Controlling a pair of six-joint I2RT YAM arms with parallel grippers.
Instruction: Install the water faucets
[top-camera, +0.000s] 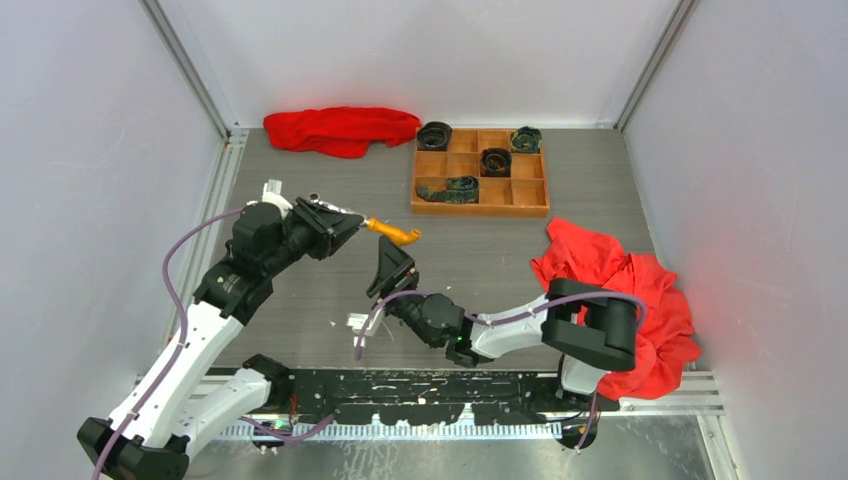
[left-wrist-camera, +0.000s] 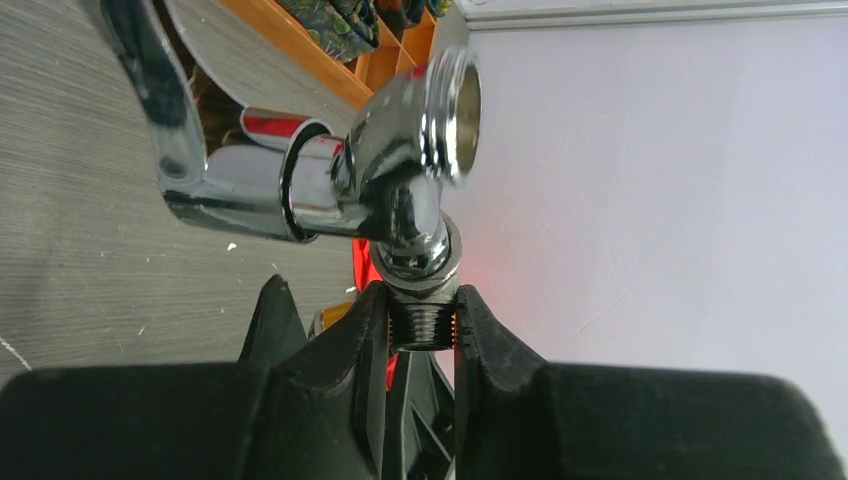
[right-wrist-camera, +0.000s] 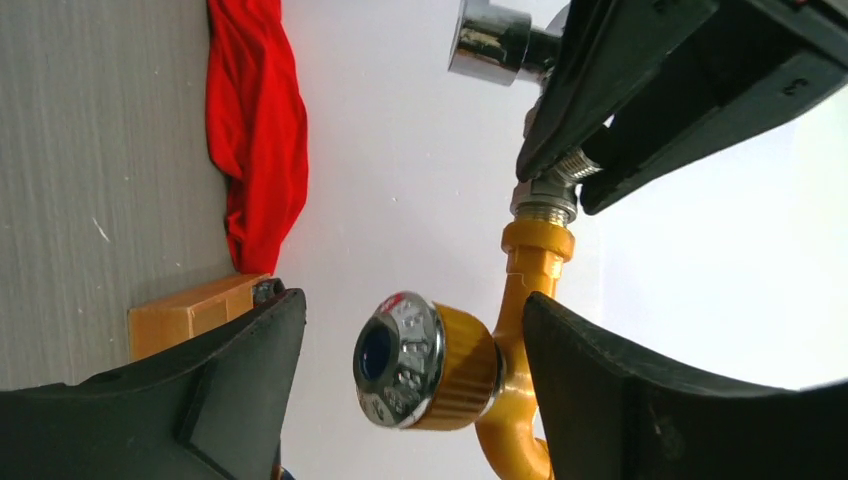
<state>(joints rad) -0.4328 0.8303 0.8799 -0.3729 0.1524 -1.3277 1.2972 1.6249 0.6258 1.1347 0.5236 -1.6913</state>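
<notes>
My left gripper (top-camera: 345, 225) (left-wrist-camera: 423, 322) is shut on the threaded stub of the shiny silver water faucet (left-wrist-camera: 390, 170), held above the table. The orange-yellow faucet (top-camera: 393, 232) (right-wrist-camera: 520, 300), with its bent spout, sticks out from that same stub past the left gripper's fingers (right-wrist-camera: 640, 90). It looks joined to the stub at a collar. My right gripper (top-camera: 395, 262) (right-wrist-camera: 412, 330) is open just below. Its fingers straddle the orange faucet's knurled nut and chrome end (right-wrist-camera: 425, 365). The right finger (right-wrist-camera: 620, 390) sits close against the orange tube; contact is unclear.
A wooden compartment tray (top-camera: 480, 209) (right-wrist-camera: 190, 315) with dark round rolled items stands at the back right. One red cloth (top-camera: 340, 128) (right-wrist-camera: 255, 130) lies at the back left and another (top-camera: 640, 290) by the right arm. A small pale piece (top-camera: 358, 322) lies near the front.
</notes>
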